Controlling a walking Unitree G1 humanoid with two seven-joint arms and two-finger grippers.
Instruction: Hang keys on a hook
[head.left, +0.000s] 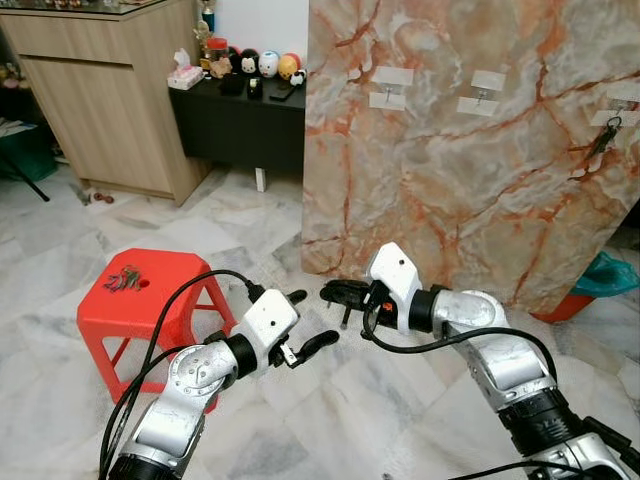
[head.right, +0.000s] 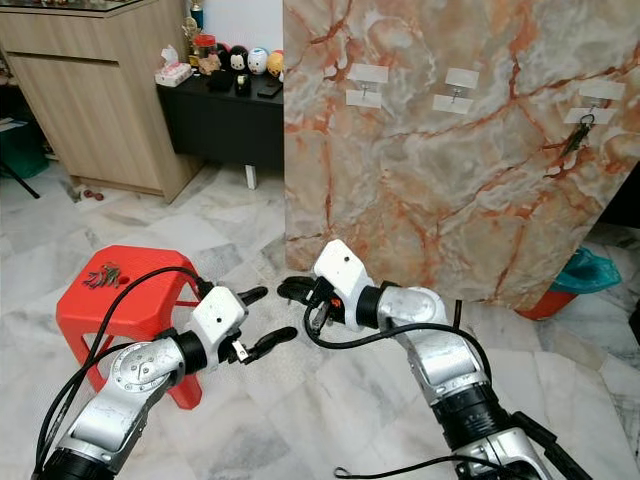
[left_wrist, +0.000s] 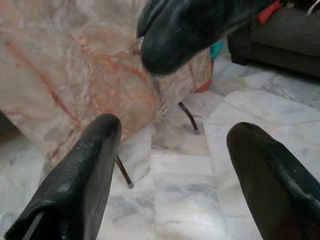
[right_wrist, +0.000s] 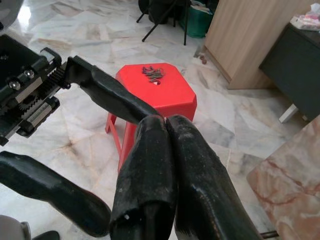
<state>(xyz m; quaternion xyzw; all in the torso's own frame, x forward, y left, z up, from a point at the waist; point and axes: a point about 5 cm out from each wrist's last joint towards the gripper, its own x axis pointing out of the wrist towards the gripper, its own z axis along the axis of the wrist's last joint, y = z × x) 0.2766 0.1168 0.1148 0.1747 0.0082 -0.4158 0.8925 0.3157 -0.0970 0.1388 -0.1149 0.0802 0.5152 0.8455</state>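
Marble floor, home setting: one bunch of keys already picked up, both arms raised in front.

More keys lay loose on top of the red stool, at the robot's left, well apart from both grippers. Left gripper hovered beside the stool with fingers spread wide, probably readied for a grasp; right gripper faced it, fingers pressed together, holding keys. Hooks sat on the marble panel beyond; one far-right hook already carried something dark.
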